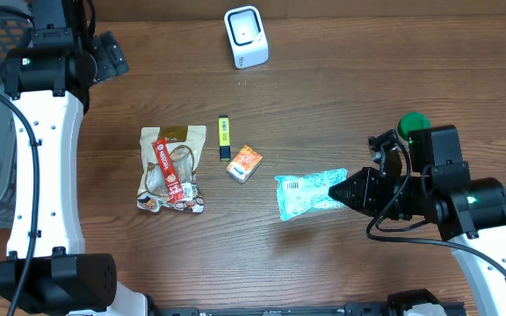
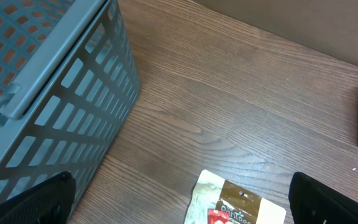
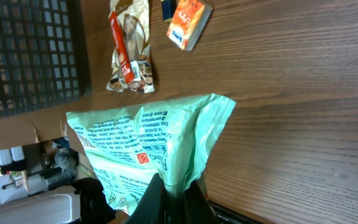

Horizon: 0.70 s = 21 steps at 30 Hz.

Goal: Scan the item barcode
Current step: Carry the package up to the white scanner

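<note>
Broadly, a dark wooden table (image 1: 341, 96) fills the view, with a white scanner (image 1: 246, 35) at its far edge, a yellow marker (image 1: 223, 136), an orange box (image 1: 244, 163) and a snack bag (image 1: 172, 169) lying nearer than the scanner, and a grey basket (image 2: 55, 93) well to the scanner's left. The right gripper (image 1: 345, 189) is clamped on one end of the green packet (image 1: 310, 193), well apart from the scanner, nearer and to its right; the left gripper (image 2: 182, 202) hangs spread wide and empty, off to the scanner's left.

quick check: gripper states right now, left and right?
Left gripper: open, holding nothing.
Right gripper: closed on the green packet.
</note>
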{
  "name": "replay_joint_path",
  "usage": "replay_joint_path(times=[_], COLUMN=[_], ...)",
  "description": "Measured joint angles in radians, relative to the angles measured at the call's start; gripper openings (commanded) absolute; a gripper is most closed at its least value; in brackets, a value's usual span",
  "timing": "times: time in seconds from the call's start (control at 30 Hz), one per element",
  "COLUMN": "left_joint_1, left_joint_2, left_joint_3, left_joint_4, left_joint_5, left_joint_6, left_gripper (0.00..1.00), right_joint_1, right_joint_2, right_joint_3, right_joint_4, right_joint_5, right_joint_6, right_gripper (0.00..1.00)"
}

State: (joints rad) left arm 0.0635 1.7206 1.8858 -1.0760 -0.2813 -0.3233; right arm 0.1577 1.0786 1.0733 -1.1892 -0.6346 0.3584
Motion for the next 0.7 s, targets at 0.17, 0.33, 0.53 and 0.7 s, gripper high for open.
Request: replay_joint_path(times=[0.17,0.33,0.53,0.7], left_joint_1=[0.0,0.0,0.0,0.0], left_joint_2=[0.0,0.0,0.0,0.0], left_joint_3=[0.0,0.0,0.0,0.0], left_joint_4=[0.0,0.0,0.0,-0.001], left_joint_5=[0.0,0.0,0.0,0.0], left_joint_6=[0.0,0.0,0.0,0.0], left_gripper=[1.0,1.0,1.0,1.0], right_joint_1=[0.0,0.0,0.0,0.009], right_joint_2=[0.002,0.01,0.188,0.45], right_joint_3=[0.0,0.0,0.084,0.419], right_joint_4=[0.038,0.114,0.038,-0.133], right_joint_5=[0.011,0.013,0.016,0.092], right_joint_6=[-0.005,-0.011,-0.035,-0.076], right_gripper=[0.04,0.03,0.04,0.04])
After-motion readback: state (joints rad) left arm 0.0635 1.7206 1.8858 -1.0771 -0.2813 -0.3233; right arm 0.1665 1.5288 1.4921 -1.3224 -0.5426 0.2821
